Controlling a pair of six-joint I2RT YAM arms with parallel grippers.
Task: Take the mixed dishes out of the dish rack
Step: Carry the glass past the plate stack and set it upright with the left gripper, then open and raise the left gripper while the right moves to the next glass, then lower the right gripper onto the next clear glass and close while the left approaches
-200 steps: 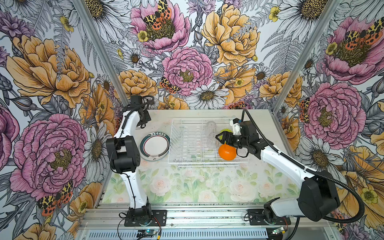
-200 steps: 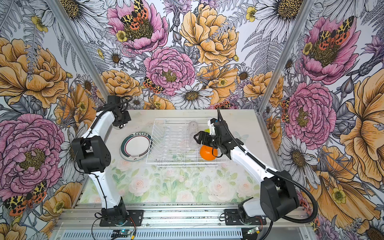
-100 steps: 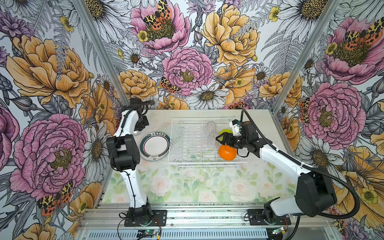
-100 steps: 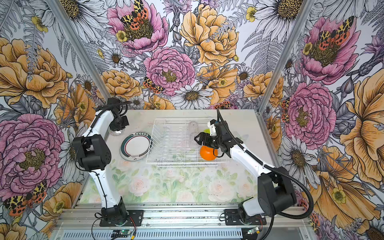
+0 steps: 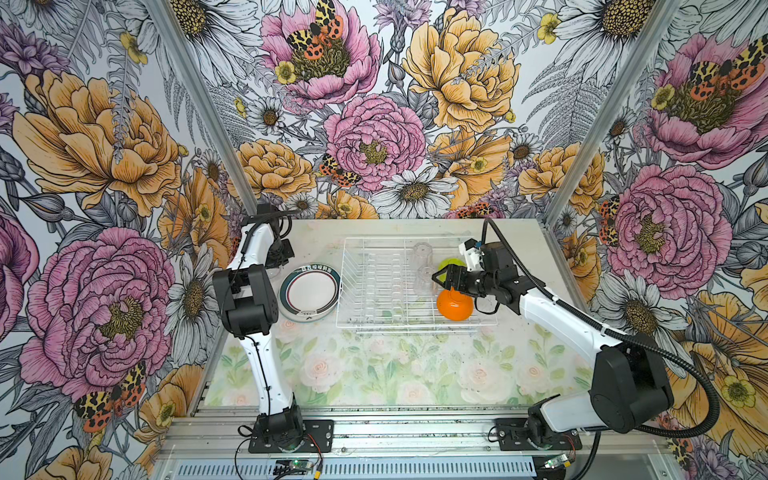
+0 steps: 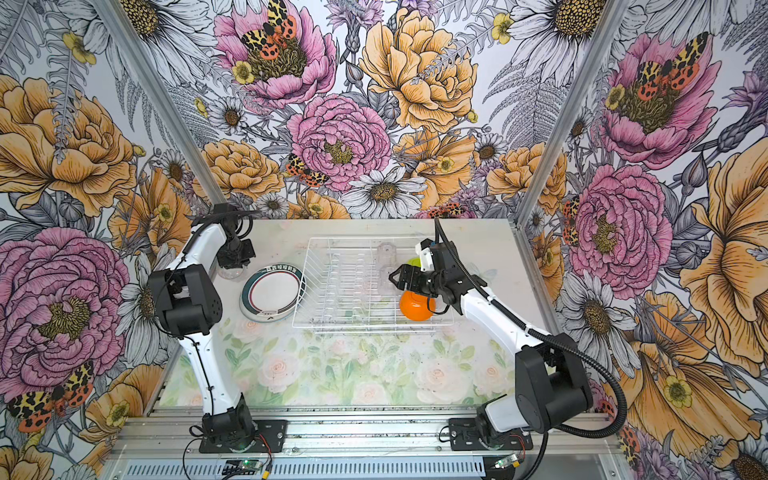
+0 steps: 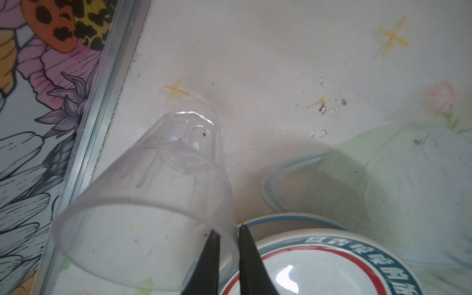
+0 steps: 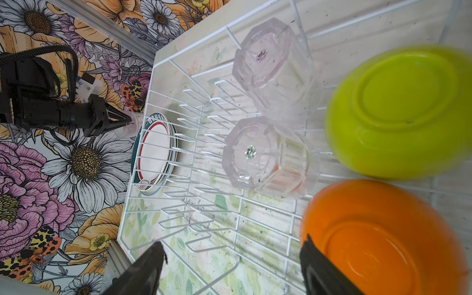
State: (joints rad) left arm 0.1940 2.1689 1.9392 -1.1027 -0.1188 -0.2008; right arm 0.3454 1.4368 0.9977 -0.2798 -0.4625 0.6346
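Note:
The white wire dish rack (image 5: 415,326) (image 6: 365,329) holds two upturned clear tumblers (image 5: 420,252) (image 8: 265,155), a lime-green bowl (image 5: 451,263) (image 8: 403,112) and an orange bowl (image 5: 455,306) (image 8: 383,242), both upside down. My right gripper (image 5: 441,278) (image 8: 232,258) hovers open over the rack, one finger beside the orange bowl. Left of the rack a teal-and-red-rimmed plate (image 5: 309,293) (image 7: 319,263) lies on the table on top of another rim. A third tumbler (image 7: 143,178) (image 6: 230,272) stands mouth up beside it. My left gripper (image 7: 228,231) straddles its rim wall, jaws slightly apart.
The aluminium frame post (image 7: 102,97) and the flowered wall run close to the left of the standing tumbler. Yellow cross marks (image 7: 176,89) are on the table's back left corner. The floral mat (image 5: 395,365) covers the table in front of the rack.
My left gripper has come down with the tumbler beside the plate, and its jaws have parted a little. The right gripper has hardly moved.

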